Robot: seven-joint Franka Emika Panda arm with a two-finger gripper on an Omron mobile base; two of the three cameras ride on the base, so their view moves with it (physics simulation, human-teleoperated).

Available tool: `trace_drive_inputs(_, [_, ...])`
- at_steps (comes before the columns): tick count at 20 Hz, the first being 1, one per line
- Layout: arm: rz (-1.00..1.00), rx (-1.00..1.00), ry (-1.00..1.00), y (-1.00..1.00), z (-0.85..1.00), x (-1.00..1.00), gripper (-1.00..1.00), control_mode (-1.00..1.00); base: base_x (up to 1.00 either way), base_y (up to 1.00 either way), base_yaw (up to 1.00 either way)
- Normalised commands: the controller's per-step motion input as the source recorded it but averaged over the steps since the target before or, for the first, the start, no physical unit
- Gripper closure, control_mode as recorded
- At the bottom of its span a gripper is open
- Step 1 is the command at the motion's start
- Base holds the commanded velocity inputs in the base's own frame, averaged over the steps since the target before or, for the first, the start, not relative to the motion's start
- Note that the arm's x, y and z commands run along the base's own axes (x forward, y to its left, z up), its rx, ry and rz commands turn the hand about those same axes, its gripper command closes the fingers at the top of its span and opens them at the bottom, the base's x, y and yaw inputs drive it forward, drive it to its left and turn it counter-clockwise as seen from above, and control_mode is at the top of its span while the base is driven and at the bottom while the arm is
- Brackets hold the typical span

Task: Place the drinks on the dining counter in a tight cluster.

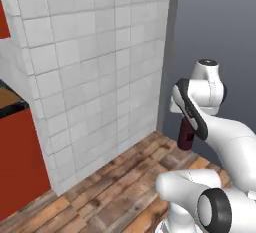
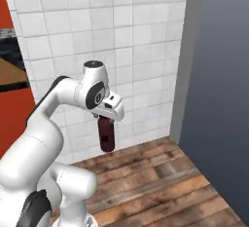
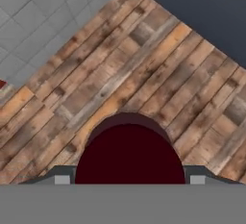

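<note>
The stout dark-red bottle [image 2: 106, 134] is grasped by the tool [image 2: 109, 115] and is held in the air, well above the wooden plank floor [image 2: 160, 182]. In the right base view the bottle hangs straight down below the hand, upright, in front of the white tiled wall [image 2: 121, 41]. In the left base view the same bottle [image 1: 186, 136] is partly hidden behind the dark-edged wrist, with only its lower body seen beside the arm, near the corner where the tiled wall meets a grey wall [image 1: 220, 22].

In the hand view the bottle's dark-red body [image 3: 129, 155] is seen end-on between the two finger tips [image 3: 61, 180], which stand spread at either side of it and are pressed against its width; the floor planks run diagonally beneath it, with the tiled wall at the upper left and the grey wall at the upper right. The bottle's cap cannot be made out in any view.

At the left edge of the left base view a red cabinet front [image 1: 17, 162] is seen under a dark bench edge [image 1: 12, 108], well apart from the bottle. In the right base view a strip of red cabinet and a dark bench edge [image 2: 12, 85] are seen at the far left, behind the arm's shoulder.
</note>
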Motion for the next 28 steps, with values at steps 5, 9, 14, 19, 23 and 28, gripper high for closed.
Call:
trace_drive_inputs(5, [0.0, 0.0, 0.0, 0.0, 0.0, 0.0, 1.0, 1.0, 0.07, 0.05, 0.91])
trace_drive_inputs(9, [0.0, 0.0, 0.0, 0.0, 0.0, 0.0, 1.0, 1.0, 0.18, 0.11, 0.78])
trace_drive_inputs(14, [0.0, 0.0, 0.0, 0.0, 0.0, 0.0, 1.0, 1.0, 0.32, 0.35, 0.48])
trace_drive_inputs(19, [0.0, 0.0, 0.0, 0.0, 0.0, 0.0, 1.0, 1.0, 0.36, 0.6, 0.25])
trace_drive_inputs(23, [0.0, 0.0, 0.0, 0.0, 0.0, 0.0, 1.0, 1.0, 0.42, 0.64, 0.19])
trace_drive_inputs(28, [0.0, 0.0, 0.0, 0.0, 0.0, 0.0, 1.0, 1.0, 0.58, 0.68, 0.06])
